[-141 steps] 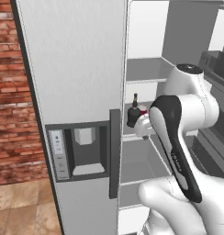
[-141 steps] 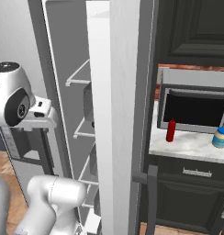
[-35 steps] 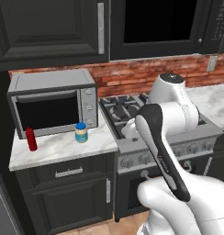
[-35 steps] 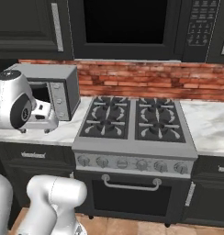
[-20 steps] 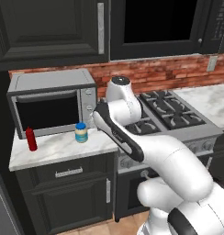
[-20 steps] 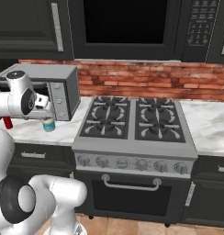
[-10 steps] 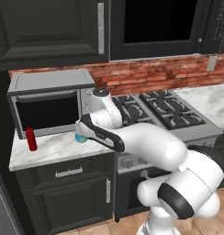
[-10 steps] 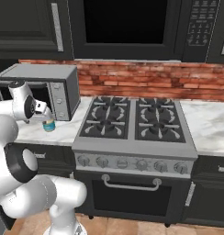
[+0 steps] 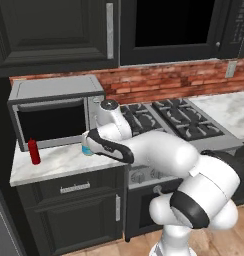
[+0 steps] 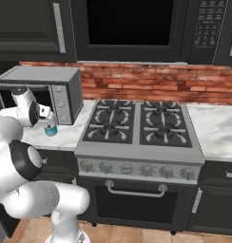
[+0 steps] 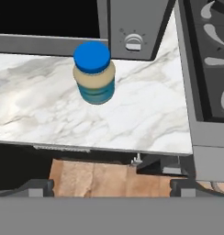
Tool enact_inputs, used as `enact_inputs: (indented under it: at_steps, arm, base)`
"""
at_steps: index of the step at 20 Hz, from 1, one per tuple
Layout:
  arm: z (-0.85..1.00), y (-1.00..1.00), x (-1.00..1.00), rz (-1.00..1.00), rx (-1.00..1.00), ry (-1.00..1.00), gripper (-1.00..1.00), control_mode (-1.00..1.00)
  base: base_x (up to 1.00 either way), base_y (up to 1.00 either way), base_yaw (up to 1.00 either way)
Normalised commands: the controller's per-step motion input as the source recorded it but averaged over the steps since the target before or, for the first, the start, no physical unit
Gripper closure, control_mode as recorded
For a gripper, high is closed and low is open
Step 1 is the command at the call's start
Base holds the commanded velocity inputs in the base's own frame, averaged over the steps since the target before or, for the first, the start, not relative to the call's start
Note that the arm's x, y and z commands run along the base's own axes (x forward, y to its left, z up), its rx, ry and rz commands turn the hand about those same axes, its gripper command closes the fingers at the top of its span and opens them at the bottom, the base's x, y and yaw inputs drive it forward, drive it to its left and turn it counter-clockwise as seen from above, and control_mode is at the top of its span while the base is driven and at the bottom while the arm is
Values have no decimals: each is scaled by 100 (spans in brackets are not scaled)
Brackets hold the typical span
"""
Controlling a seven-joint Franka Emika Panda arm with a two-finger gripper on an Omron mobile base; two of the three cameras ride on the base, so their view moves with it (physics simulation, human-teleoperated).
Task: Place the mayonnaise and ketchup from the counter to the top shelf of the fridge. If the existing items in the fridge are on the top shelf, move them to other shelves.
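On the marble worktop (image 9: 59, 161), the ketchup bottle (image 9: 34, 151) stood far left and the mayonnaise jar (image 11: 94, 73) sat before the microwave (image 9: 51, 115). The tool (image 11: 112, 186) hovered above the jar, apparently spread and empty. Judged step: approaching the mayonnaise; next, descend and centre.

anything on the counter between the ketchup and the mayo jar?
No. In the left base view, bare marble counter separates the ketchup bottle from the mayonnaise jar. The hand view also shows bare marble beside the jar, with the microwave behind.
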Motion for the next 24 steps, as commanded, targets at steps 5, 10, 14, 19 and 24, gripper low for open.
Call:
enact_inputs:
  at_steps: [5,10,14,19,24]
  arm:
    - [-15,7,39,0,0,-2,-100,-100]
    - [-4,26,43,-1,0,0,-100,-100]
    - [0,31,29,-3,0,0,-100,-100]
    - [-13,3,19,-1,0,0,-100,-100]
    - [-15,1,21,0,0,0,-100,-100]
  base:
    - [0,0,0]
    - [0,0,0]
    - [0,0,0]
    - [0,0,0]
    - [0,0,0]
